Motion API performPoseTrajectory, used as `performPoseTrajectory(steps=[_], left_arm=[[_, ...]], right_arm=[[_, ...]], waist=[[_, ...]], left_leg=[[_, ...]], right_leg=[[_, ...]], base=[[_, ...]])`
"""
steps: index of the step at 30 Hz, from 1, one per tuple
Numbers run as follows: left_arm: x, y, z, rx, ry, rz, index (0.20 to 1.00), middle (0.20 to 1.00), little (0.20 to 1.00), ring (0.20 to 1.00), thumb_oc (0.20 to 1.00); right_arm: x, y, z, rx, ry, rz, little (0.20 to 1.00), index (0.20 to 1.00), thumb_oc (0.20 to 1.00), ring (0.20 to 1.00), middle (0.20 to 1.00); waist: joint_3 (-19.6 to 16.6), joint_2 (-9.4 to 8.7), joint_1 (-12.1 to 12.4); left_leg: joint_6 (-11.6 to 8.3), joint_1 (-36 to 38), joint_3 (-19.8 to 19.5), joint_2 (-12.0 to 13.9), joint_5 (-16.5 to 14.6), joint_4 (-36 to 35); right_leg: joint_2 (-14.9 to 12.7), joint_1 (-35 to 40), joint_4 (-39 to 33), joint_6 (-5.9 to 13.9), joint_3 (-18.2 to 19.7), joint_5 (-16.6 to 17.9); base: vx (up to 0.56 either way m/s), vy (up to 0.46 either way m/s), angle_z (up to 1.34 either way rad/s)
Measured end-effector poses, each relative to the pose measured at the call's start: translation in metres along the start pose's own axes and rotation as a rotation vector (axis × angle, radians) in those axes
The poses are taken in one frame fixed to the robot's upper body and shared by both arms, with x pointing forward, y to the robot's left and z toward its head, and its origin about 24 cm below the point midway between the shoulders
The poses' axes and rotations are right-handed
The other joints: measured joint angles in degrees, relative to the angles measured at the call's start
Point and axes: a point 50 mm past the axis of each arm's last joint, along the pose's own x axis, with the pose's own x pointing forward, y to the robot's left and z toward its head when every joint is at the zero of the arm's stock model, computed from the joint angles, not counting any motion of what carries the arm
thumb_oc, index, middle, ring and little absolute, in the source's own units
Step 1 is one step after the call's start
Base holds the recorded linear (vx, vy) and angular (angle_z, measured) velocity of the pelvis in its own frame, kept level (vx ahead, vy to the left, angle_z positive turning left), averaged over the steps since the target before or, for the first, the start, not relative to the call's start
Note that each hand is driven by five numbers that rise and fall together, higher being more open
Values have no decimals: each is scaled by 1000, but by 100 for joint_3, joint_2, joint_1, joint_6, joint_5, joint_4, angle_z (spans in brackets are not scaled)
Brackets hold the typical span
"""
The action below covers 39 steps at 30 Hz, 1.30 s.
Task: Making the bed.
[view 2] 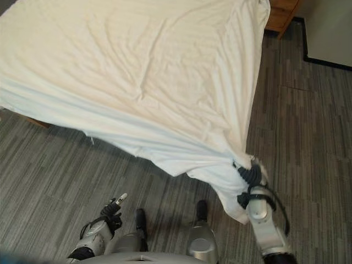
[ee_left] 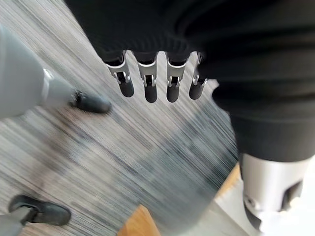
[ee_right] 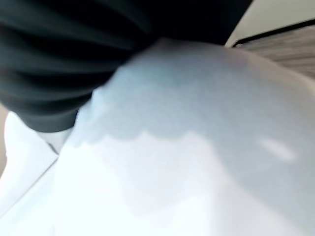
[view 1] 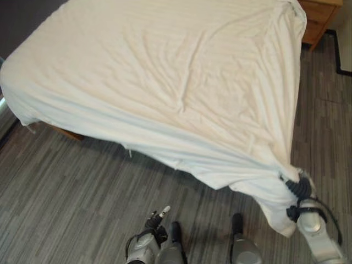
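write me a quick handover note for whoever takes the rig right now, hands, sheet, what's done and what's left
Right hand: at the near right corner of the bed, buried in a gathered bunch of the white sheet; the fingers are closed on the cloth.
Left hand: low by the robot's side over the floor, fingers straight, holding nothing.
Done: the sheet covers the top of the bed.
Left: it is creased, it hangs unevenly along the near edge, and a bunch trails down at the right corner. A wooden nightstand stands at the far right corner.
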Motion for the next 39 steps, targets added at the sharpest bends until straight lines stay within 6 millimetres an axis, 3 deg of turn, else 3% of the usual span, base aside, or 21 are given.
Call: performPoseTrajectory(steps=[1, 2, 3, 4, 7, 10, 13, 18, 19, 21, 22, 23, 25, 26, 27, 28, 29, 31, 33, 35, 39], left_arm=[[0, 0, 0, 1, -1, 0, 1000, 1000, 1000, 1000, 1000], [0, 1, 1, 7, -5, -3, 1000, 1000, 1000, 1000, 1000], [0, 4, 1, 16, -2, 0, 1000, 1000, 1000, 1000, 1000], [-1, 7, -1, 30, 5, 6, 1000, 1000, 1000, 1000, 1000], [-1, 13, -5, 65, 24, 9, 1000, 1000, 1000, 1000, 1000], [-1, 27, -13, 97, 69, 42, 1000, 1000, 1000, 1000, 1000], [-4, 46, -20, 147, 109, 90, 1000, 1000, 1000, 1000, 1000], [-9, 63, -30, 148, 142, 134, 1000, 1000, 1000, 1000, 1000], [-14, 70, -40, 148, 170, 153, 1000, 1000, 1000, 1000, 1000], [-17, 71, -47, 143, 189, 159, 1000, 1000, 1000, 1000, 1000], [-17, 69, -47, 141, 188, 156, 1000, 1000, 1000, 1000, 1000], [-17, 66, -47, 122, 177, 153, 1000, 1000, 1000, 1000, 1000], [-19, 62, -56, 109, 203, 153, 1000, 1000, 1000, 1000, 1000], [-19, 54, -48, 56, 143, 161, 1000, 1000, 1000, 1000, 1000], [-18, 46, -48, 54, 141, 135, 1000, 1000, 1000, 1000, 1000], [-18, 36, -53, 48, 143, 113, 1000, 1000, 1000, 1000, 1000], [-18, 20, -60, 39, 168, 85, 1000, 1000, 1000, 1000, 1000], [-13, 9, -57, 37, 175, 71, 1000, 1000, 1000, 1000, 1000], [-11, 0, -52, 28, 163, 56, 1000, 1000, 1000, 1000, 1000], [-9, -3, -49, 20, 159, 53, 1000, 1000, 1000, 1000, 1000], [-4, 21, -37, 0, 147, 133, 1000, 1000, 1000, 1000, 1000]], right_arm=[[3, 1, -2, -19, 10, 12, 297, 297, 297, 297, 297], [5, 5, -13, -38, 53, 25, 1000, 1000, 1000, 1000, 1000], [8, 13, -24, -48, 105, 40, 1000, 1000, 1000, 1000, 1000], [11, 30, -51, -90, 247, 87, 1000, 1000, 1000, 1000, 1000], [16, 44, -74, -119, 429, 95, 1000, 1000, 1000, 1000, 1000], [13, 47, -90, -163, 538, 117, 1000, 1000, 1000, 1000, 1000], [9, 32, -107, -136, 650, 87, 1000, 1000, 1000, 1000, 1000], [-39, -58, -172, -255, 1048, -70, 1000, 1000, 1000, 1000, 1000], [-49, -90, -181, -299, 1110, -138, 1000, 1000, 1000, 1000, 1000], [-37, -129, -174, -322, 1094, -250, 1000, 1000, 1000, 1000, 1000], [-34, -137, -172, -347, 1073, -276, 1000, 1000, 1000, 1000, 1000], [-6, -147, -151, -319, 965, -360, 1000, 1000, 1000, 1000, 1000], [10, -140, -140, -292, 879, -367, 1000, 1000, 1000, 1000, 1000], [58, -110, -80, -229, 546, -358, 1000, 1000, 1000, 1000, 1000], [80, -83, -42, -223, 347, -285, 1000, 1000, 1000, 1000, 1000], [96, -59, -7, -120, 239, -264, 200, 200, 200, 200, 200], [99, 2, 53, 135, 85, -169, 200, 200, 200, 200, 200], [67, 66, 113, 377, -114, 74, 200, 200, 200, 200, 200], [17, 123, 165, 528, -299, 439, 200, 200, 200, 200, 200], [3, 128, 174, 579, -353, 530, 200, 200, 200, 200, 200], [9, 94, 180, 819, -387, 531, 200, 200, 200, 200, 200]], waist=[[-32, -14, 3], [-59, -46, 0], [-117, -94, 23], [-224, -159, 71], [-296, -176, 190], [-323, -178, 257], [-412, -173, 300], [-445, -130, 386], [-458, -106, 314], [-479, -60, 130], [-493, -39, 117], [-499, -31, 104], [-531, -1, 110], [-547, 42, 22], [-525, 95, 114], [-507, 229, 161], [-539, 474, 226], [-531, 649, 456], [-518, 703, 646], [-485, 588, 693], [-269, 127, 663]], left_leg=[[7, 17, 28, -8, -16, 0], [15, 51, 39, -23, -22, 8], [16, 63, 48, -22, -28, 14], [23, 75, 69, -19, -41, 18], [48, 82, 100, -50, -55, 32], [51, 123, 108, -59, -56, 34], [66, 168, 64, -67, -84, 26], [76, 147, 42, -110, -88, 0], [76, 136, 54, -98, -88, -1], [88, 83, 53, -90, -87, -1], [98, 77, 37, -84, -80, -1], [112, 71, 62, -37, -88, -2], [123, 67, 58, 63, -46, 47], [23, -281, 55, 137, -158, 375], [46, -260, 31, 112, -103, 240], [54, -197, -17, 120, 11, 24], [17, -128, -55, 215, 41, 2], [4, -125, -141, 290, 38, 3], [-1, -243, -214, 313, 123, 9], [-47, -321, -299, 280, 188, 15], [8, -507, -336, 187, 225, 5]], right_leg=[[-7, -4, -1, 1, 28, 0], [-19, 31, 1, 8, 42, -5], [-14, 28, 2, 9, 60, -6], [-8, 28, 3, 12, 81, -4], [-44, 35, 2, 18, 82, -4], [-51, 69, 3, 23, 85, -2], [-66, 140, -1, 52, 38, -32], [-112, 126, -19, 54, 20, -32], [-104, 109, -21, 54, 24, -33], [-103, 94, -27, 53, 21, -32], [-96, 88, -27, 51, 13, -31], [-56, 74, -30, 26, 26, -51], [-68, 38, -20, 17, 67, -43], [-13, -132, 42, -41, -357, -5], [33, -225, -28, -105, -229, 109], [83, -237, -19, -125, -240, 124], [176, -173, -31, -145, -242, 137], [256, -132, -32, -181, -328, 112], [268, -157, -23, -193, -452, 106], [230, -174, -26, -190, -503, 105], [134, -324, -26, -175, -466, 119]], base=[[26, 34, -14], [4, 28, -8], [9, 27, -5], [-2, 13, -9], [0, 0, 0], [0, 0, 0], [9, 25, 6], [2, 1, 0], [5, -6, -7], [7, -14, 0], [-133, -479, -3], [-169, -402, -10], [-108, -155, -9], [15, 14, -13], [36, -6, -13], [56, -68, -12], [36, -77, 10], [2, -49, 18], [-21, -74, 29], [-19, -81, 26], [-37, -57, 8]])
